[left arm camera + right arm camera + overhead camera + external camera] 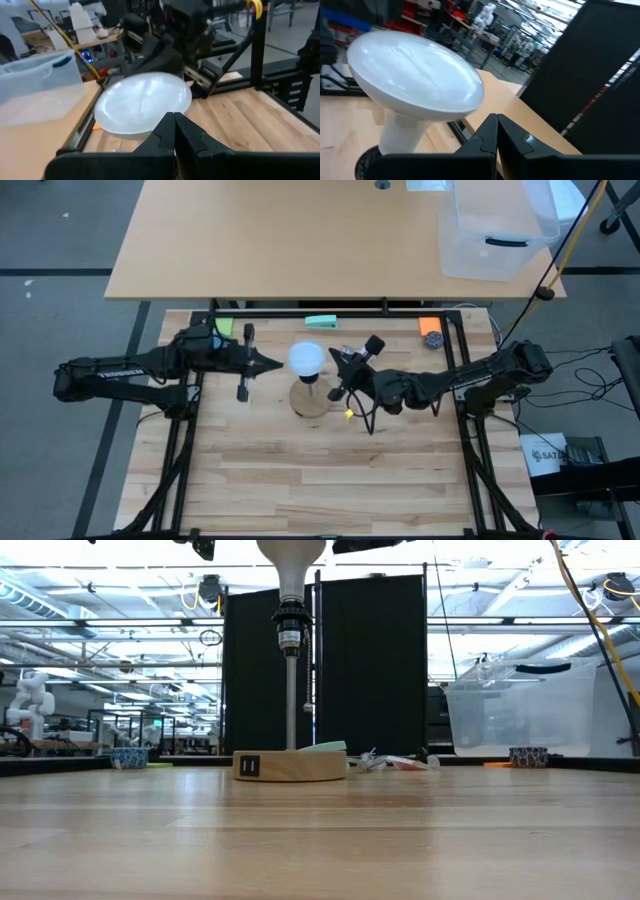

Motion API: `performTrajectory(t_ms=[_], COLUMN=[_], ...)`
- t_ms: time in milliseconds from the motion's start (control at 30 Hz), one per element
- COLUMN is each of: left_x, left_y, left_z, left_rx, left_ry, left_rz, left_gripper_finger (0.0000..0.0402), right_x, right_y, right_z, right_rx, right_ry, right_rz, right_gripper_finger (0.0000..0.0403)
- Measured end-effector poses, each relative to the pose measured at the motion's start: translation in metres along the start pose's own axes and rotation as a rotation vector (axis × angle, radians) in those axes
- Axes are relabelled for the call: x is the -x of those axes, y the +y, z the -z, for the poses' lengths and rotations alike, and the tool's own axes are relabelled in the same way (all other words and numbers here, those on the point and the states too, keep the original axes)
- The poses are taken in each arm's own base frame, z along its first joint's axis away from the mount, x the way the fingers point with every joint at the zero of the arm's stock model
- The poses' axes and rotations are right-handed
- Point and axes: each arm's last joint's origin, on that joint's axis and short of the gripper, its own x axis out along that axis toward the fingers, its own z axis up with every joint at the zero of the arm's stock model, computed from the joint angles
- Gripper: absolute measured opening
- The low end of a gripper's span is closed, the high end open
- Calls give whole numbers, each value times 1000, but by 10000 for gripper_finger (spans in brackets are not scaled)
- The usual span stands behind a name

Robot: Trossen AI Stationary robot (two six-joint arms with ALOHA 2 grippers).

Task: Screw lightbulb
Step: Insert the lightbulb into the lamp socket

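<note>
The white lightbulb (306, 359) stands upright with its neck (290, 590) in the black socket (290, 625), on top of a thin rod above the round wooden base (311, 401). My left gripper (279, 365) is shut, level with the globe and just off its left side. It sees the globe (142, 102) right ahead of its tips. My right gripper (332, 357) is shut, just off the globe's right side. The globe (415, 75) and neck (400, 132) show close ahead of it. The high view shows a small gap on each side.
A green block (321, 322) and an orange-topped object (430, 328) lie at the table's far edge. A clear plastic bin (497, 230) stands on the far table. Black frame rails (460, 380) run along both sides of the table, and the near half is bare wood (320, 480).
</note>
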Motion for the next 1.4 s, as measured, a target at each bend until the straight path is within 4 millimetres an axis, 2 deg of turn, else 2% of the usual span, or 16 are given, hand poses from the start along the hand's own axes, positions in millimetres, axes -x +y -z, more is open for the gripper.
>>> performTrajectory(t_ms=[167,367,667,933,1400], left_x=[-7,-10,-9,-8,-3], left_y=[0,2,8,16,21], left_z=[4,7,10,15,10], left_rx=[-2,-10,-13,21,23], left_ry=[33,58,84,121,85], left_rz=[-26,-78,-119,-189,-229], left_gripper_finger=[0,0,0,0,0], right_x=[-7,-7,3,17,32], right_y=[-3,-3,4,16,28], right_z=[1,1,-3,-5,-3], right_rx=[-34,-27,-13,7,38], right_ry=[-33,-36,-49,-72,-55], right_rz=[-67,-73,-97,-195,-285], right_gripper_finger=[0,0,0,0,0])
